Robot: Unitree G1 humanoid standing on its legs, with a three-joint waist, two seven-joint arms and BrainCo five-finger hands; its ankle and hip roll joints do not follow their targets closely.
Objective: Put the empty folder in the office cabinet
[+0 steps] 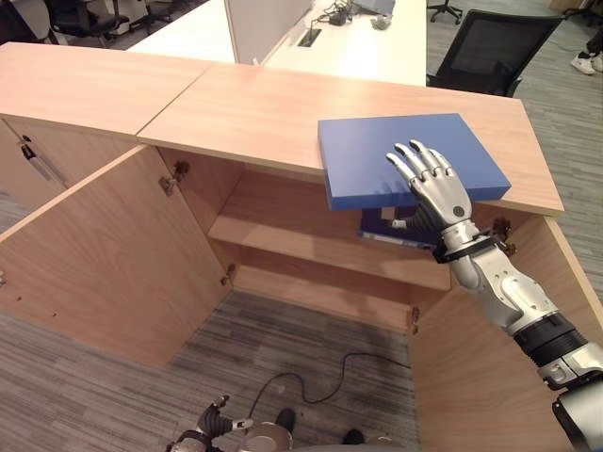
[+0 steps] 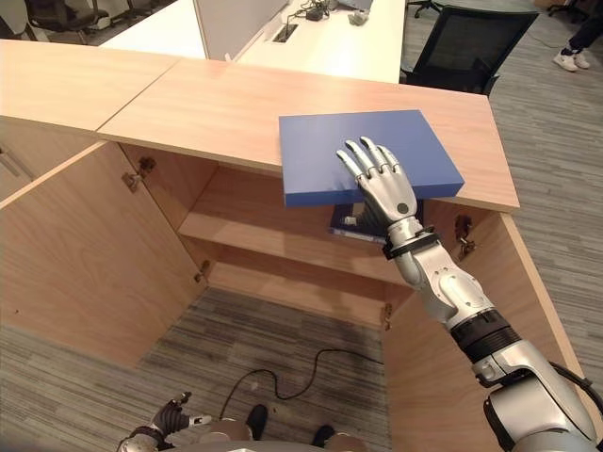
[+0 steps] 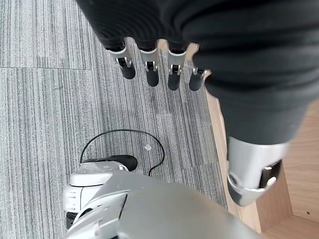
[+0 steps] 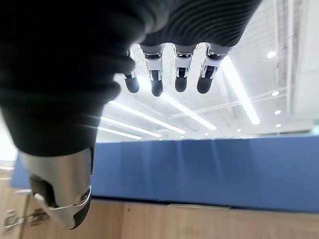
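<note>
The blue folder (image 1: 405,155) lies flat on top of the wooden office cabinet (image 1: 254,108), toward its right end, with its near-left corner jutting past the front edge over the open compartment. Its long axis runs roughly left to right, skewed a little so the left end sits nearer.

The right hand (image 1: 431,184) is held tilted up at the folder's near edge, palm toward it, fingers straight and fanned, pointing away toward the far left; the thumb is hidden below the edge.

Both doors (image 1: 104,254) stand open, showing an inner shelf (image 1: 311,240) with a dark booklet (image 1: 384,224) on it, under the folder.

The left hand (image 3: 164,55) hangs low over grey carpet (image 3: 45,74), fingers loosely extended, holding nothing.
</note>
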